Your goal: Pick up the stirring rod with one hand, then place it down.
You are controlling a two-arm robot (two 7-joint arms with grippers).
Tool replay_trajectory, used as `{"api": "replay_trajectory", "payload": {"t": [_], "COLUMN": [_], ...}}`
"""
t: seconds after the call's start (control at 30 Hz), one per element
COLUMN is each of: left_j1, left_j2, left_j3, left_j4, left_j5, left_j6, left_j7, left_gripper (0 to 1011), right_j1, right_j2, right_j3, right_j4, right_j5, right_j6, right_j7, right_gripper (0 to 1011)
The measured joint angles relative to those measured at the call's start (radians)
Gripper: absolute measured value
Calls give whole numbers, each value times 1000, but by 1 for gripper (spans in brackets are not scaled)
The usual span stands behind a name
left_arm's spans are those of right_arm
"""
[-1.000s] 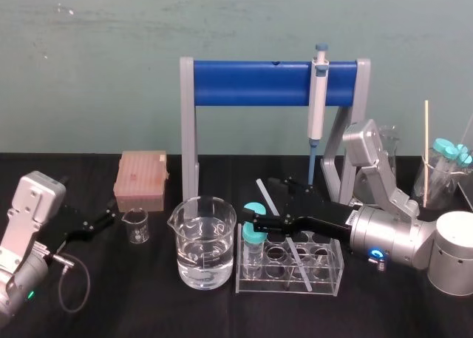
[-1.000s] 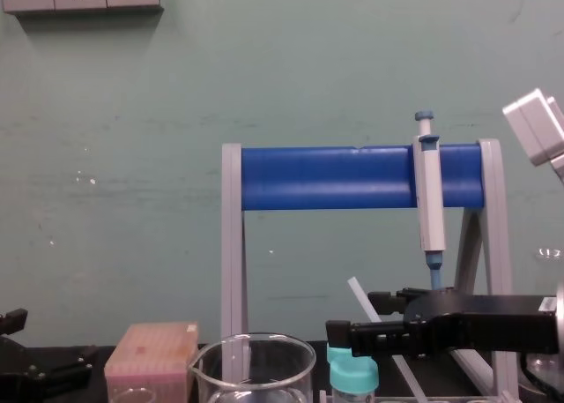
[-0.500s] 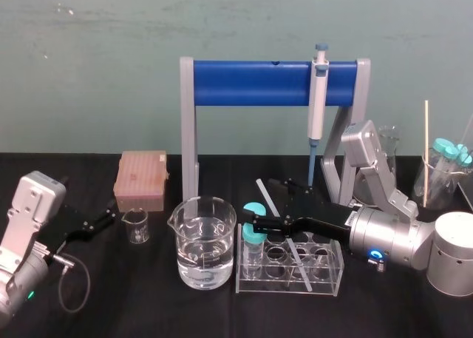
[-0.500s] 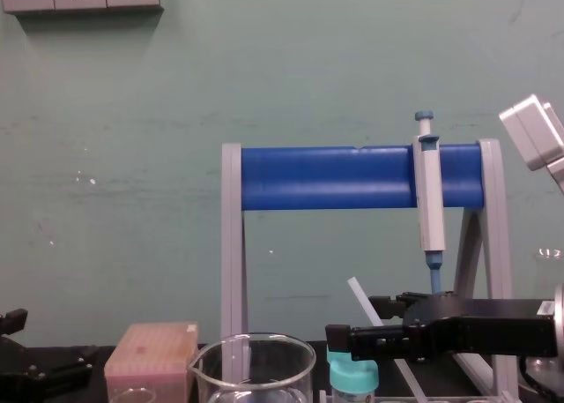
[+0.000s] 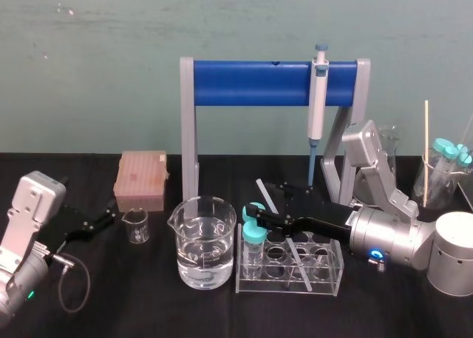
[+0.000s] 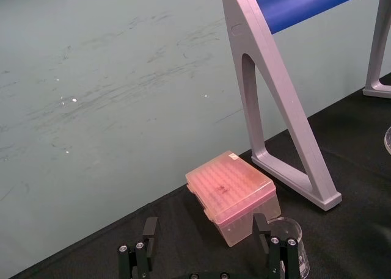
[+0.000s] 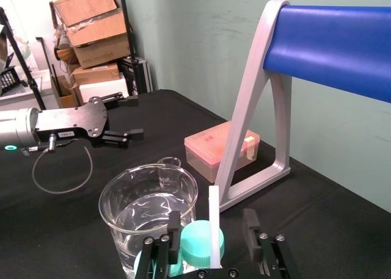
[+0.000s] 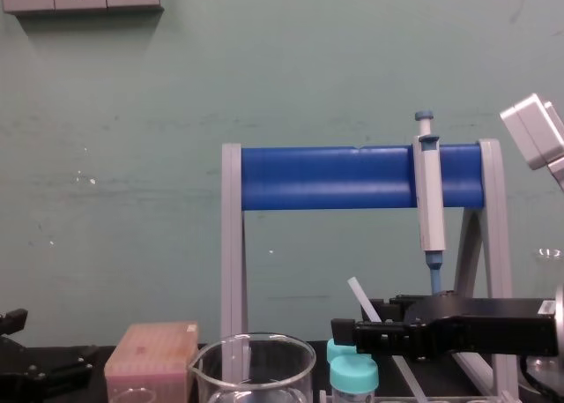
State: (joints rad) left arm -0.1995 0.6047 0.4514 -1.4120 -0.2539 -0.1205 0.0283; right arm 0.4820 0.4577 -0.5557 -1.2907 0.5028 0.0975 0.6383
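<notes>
The stirring rod [image 5: 267, 197] is a translucent white stick leaning in the clear tube rack [image 5: 325, 268], its top end tilted up to the left. My right gripper [image 5: 263, 199] reaches in from the right and straddles the rod's upper part. In the right wrist view the rod [image 7: 213, 206] stands between the two fingers [image 7: 174, 227] with a gap on each side, so the gripper [image 7: 212, 223] is open around it. In the chest view the rod [image 8: 357, 290] sticks up above that gripper [image 8: 357, 325]. My left gripper [image 5: 109, 217] rests open low at the left.
A beaker of water [image 5: 203, 242] and a teal-capped tube [image 5: 253, 238] sit just left of the rod. Behind, a blue-barred stand [image 5: 251, 83] carries a pipette [image 5: 318, 94]. At the left are a pink tip box [image 5: 140, 179] and a small beaker [image 5: 136, 225]; glassware [image 5: 443, 168] stands far right.
The right gripper's fingers have drawn closer together around the rod's upper part. The rod itself and the left arm have not moved.
</notes>
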Motion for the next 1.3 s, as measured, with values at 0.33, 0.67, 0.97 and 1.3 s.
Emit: {"api": "replay_trajectory", "payload": {"t": [0.33,0.67,0.97,1.3], "left_j1": [0,0,0,0], "left_j2": [0,0,0,0], "left_j3": [0,0,0,0], "left_j4": [0,0,0,0], "left_j5": [0,0,0,0], "left_j6": [0,0,0,0], "left_j7": [0,0,0,0], "left_gripper": [1000,1000,1000,1000], "right_j1": [0,0,-27,-107], "right_j2": [1,1,-3,-8], "right_j3": [0,0,26,98], "right_j4": [-1,-1,-10,-59], "right_j5": [0,0,20,49], "right_j6": [1,1,-63,-235], "right_j7": [-1,-1,-2,-5], "right_gripper": [370,75,70,70]}}
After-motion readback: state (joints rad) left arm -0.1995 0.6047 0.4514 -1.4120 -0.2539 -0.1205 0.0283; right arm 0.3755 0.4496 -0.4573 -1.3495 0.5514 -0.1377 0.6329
